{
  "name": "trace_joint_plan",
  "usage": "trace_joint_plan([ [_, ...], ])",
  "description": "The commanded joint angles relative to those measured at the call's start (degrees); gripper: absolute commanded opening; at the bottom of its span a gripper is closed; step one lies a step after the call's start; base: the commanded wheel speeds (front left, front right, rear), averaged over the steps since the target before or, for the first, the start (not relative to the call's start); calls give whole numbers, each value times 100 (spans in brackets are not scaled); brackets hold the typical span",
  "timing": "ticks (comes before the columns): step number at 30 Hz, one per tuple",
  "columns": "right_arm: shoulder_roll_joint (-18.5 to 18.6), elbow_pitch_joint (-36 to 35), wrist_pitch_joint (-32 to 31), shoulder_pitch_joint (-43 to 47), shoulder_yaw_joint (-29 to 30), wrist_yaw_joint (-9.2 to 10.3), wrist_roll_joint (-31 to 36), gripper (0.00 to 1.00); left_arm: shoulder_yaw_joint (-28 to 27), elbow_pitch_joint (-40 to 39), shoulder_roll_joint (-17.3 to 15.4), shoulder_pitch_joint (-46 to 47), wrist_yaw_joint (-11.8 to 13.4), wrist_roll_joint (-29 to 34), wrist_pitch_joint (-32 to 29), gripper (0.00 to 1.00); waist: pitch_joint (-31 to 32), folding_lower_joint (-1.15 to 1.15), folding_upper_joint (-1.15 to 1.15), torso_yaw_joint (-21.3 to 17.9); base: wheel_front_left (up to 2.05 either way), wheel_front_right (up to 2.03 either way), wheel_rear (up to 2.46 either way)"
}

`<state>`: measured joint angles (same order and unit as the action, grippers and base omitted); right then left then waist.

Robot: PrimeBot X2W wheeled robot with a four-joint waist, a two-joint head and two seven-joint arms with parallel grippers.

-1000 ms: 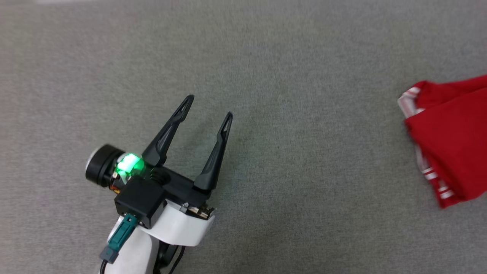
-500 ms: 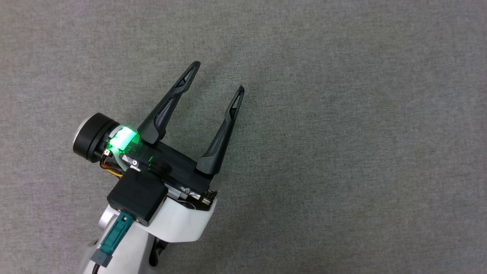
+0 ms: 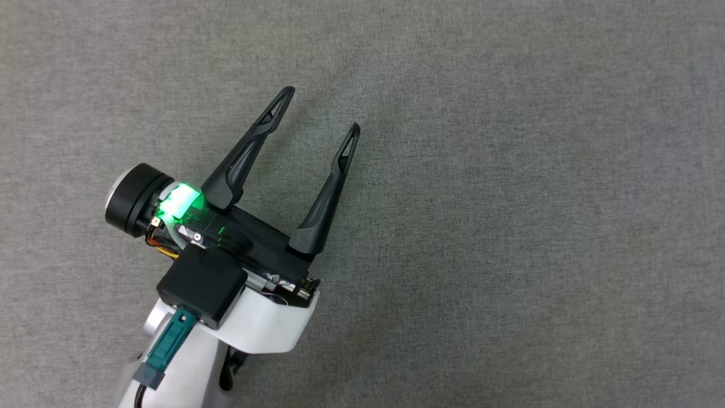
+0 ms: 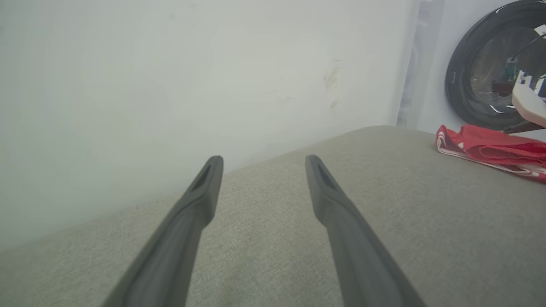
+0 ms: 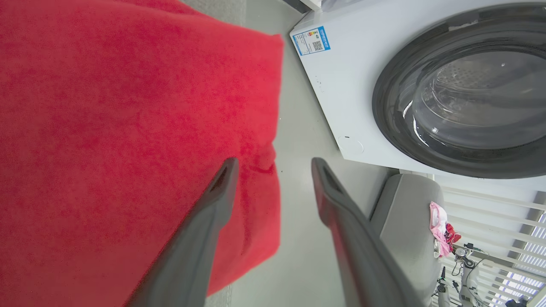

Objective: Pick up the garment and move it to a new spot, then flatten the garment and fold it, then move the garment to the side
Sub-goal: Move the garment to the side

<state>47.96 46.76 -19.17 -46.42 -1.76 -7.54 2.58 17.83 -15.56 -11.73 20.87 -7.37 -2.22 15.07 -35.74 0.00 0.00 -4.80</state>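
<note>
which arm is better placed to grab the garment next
Right: the right gripper hangs open close over the garment, at its edge. The left gripper is open too, but over bare grey surface, with the garment well off to one side.

The finely flecked grey woven-fabric worktop [image 3: 510, 226] is even in tone. The matte black two-fingered left claw [image 3: 322, 108] carries a glowing green light [image 3: 180, 203] and a teal plug [image 3: 170, 340] on a white forearm shell [image 3: 266, 334]. Beside the white front-loading washing machine [image 5: 341, 85] with its black-rimmed door, the jersey garment [image 4: 490, 149] is solid red with white-and-red striped trim.
</note>
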Motion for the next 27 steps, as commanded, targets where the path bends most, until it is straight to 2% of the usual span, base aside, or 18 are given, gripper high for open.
trace_joint_plan([
  [1, -50, -9, 13, -50, 53, 11, 67, 100, -23, 20, 28, 19, 21, -29, 12, 100, 102, 0, 0, 18, 0, 0, 0],
  [8, -326, -290, -125, 157, 152, 11, 330, 100, -163, 304, 155, -218, 70, -169, 12, 100, 812, 0, 0, 83, 0, 0, 0],
  [14, -687, -745, -112, 420, 196, 11, 126, 100, -443, 641, 278, -605, 128, -314, 12, 100, 1674, 0, 0, 183, 0, 0, 0],
  [20, -1203, -1440, 264, 897, 314, 11, -319, 100, -724, 995, 399, -1144, 180, -403, 12, 100, 2422, 0, 0, 325, 0, 0, 0],
  [27, -2165, -2822, 809, 1741, 709, 11, -1081, 100, -931, 1324, 528, -1696, 138, -478, 12, 100, 3004, 0, 0, 452, 0, 0, 0],
])
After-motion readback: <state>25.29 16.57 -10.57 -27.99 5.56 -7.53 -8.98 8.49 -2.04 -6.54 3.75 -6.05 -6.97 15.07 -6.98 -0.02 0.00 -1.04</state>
